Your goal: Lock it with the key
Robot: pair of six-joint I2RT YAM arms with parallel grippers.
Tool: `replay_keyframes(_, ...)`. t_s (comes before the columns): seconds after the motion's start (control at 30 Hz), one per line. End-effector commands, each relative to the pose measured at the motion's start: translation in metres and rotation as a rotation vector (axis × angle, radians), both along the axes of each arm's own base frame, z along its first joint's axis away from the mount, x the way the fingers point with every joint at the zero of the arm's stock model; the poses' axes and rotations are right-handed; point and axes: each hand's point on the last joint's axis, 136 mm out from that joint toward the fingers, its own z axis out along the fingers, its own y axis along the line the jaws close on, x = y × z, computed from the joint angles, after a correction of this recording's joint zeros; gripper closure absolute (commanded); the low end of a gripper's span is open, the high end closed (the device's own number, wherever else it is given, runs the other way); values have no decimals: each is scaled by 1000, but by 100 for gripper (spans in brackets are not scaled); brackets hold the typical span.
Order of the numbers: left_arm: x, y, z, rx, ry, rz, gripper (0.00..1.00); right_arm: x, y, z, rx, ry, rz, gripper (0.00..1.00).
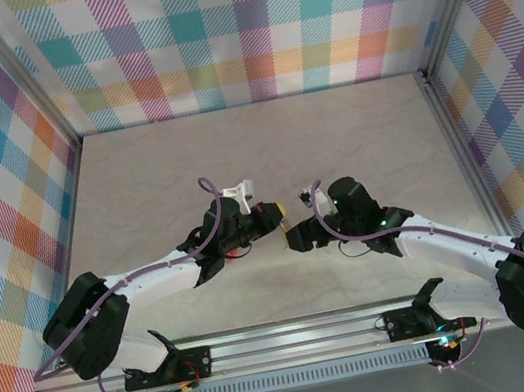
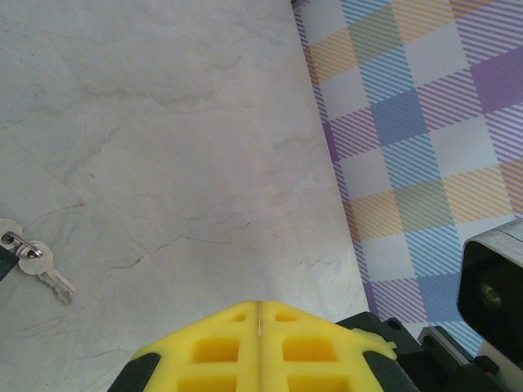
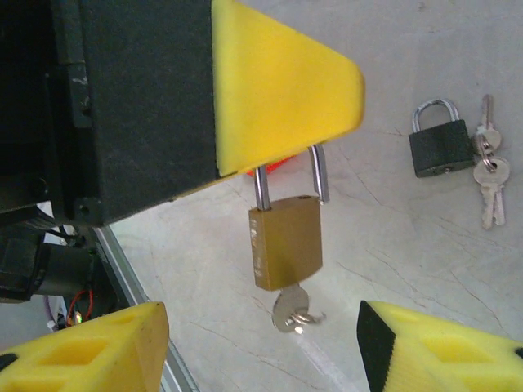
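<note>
A brass padlock (image 3: 286, 241) hangs by its steel shackle from my left gripper (image 2: 259, 306), whose yellow fingers (image 3: 278, 90) are shut on the shackle. A silver key (image 3: 292, 310) with a small ring sticks out of the keyhole on the padlock's underside. My right gripper (image 3: 260, 339) stands open just below the key, one yellow finger on each side and neither touching it. From above, the left gripper (image 1: 268, 217) and right gripper (image 1: 297, 238) meet tip to tip over the middle of the table, the padlock (image 1: 286, 220) between them.
A dark padlock (image 3: 441, 147) lies flat on the marble table with a bunch of spare keys (image 3: 488, 175) beside it; the same keys (image 2: 37, 263) show in the left wrist view. Something red-orange (image 1: 236, 251) sits under the left arm. Checked walls surround the table.
</note>
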Motion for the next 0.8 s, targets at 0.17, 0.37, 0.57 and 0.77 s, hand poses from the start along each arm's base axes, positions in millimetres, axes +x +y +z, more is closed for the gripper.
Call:
replay_keyframes(0.17,-5,-8,14,-66,-19,-22,100,8,7,12,57,-27,-9,42)
replay_keyframes(0.37,-7,-10,21,-85,-25,-34,100,12,8,12,51,-34,-16,47)
replay_keyframes(0.57,-12,-10,26,-105,-37,-59,100,11,3,12,31,-41,-26,45)
replay_keyframes(0.77,-24,-14,40,-131,-80,-132,100,8,-2,25,114,-8,6,43)
